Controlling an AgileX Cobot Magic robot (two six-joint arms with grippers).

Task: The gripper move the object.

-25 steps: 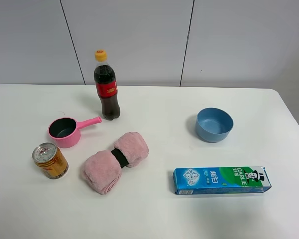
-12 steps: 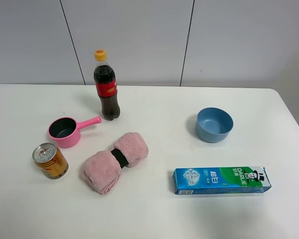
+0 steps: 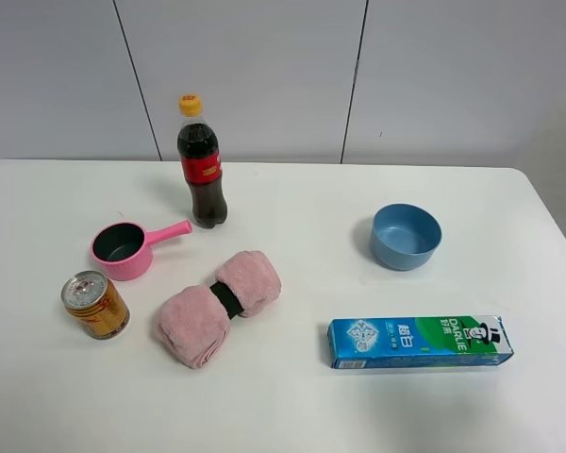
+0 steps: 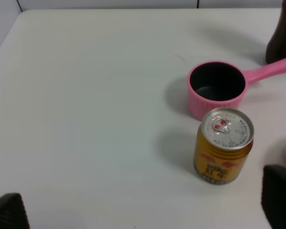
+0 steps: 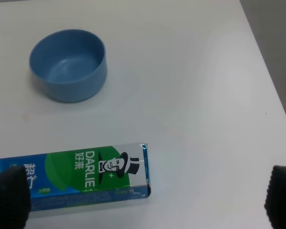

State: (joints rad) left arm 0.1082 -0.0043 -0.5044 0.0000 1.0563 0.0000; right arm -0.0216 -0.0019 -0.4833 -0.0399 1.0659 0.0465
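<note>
The gold-and-red drink can (image 3: 95, 304) with a silver pull-tab top stands upright at the left front of the white table (image 3: 302, 203). It also shows in the left wrist view (image 4: 223, 145), ahead of my left gripper (image 4: 143, 214). That gripper is open and empty, with only its two black fingertips (image 4: 9, 212) showing at the picture's lower corners. My right gripper (image 5: 145, 200) is open and empty short of the toothpaste box (image 5: 71, 176). Neither arm shows in the exterior high view.
A pink saucepan (image 3: 124, 248) sits just behind the can. A cola bottle with a yellow cap (image 3: 201, 165) stands further back. A rolled pink towel (image 3: 217, 307) lies right of the can. A blue bowl (image 3: 406, 236) and the toothpaste box (image 3: 420, 342) are at the right.
</note>
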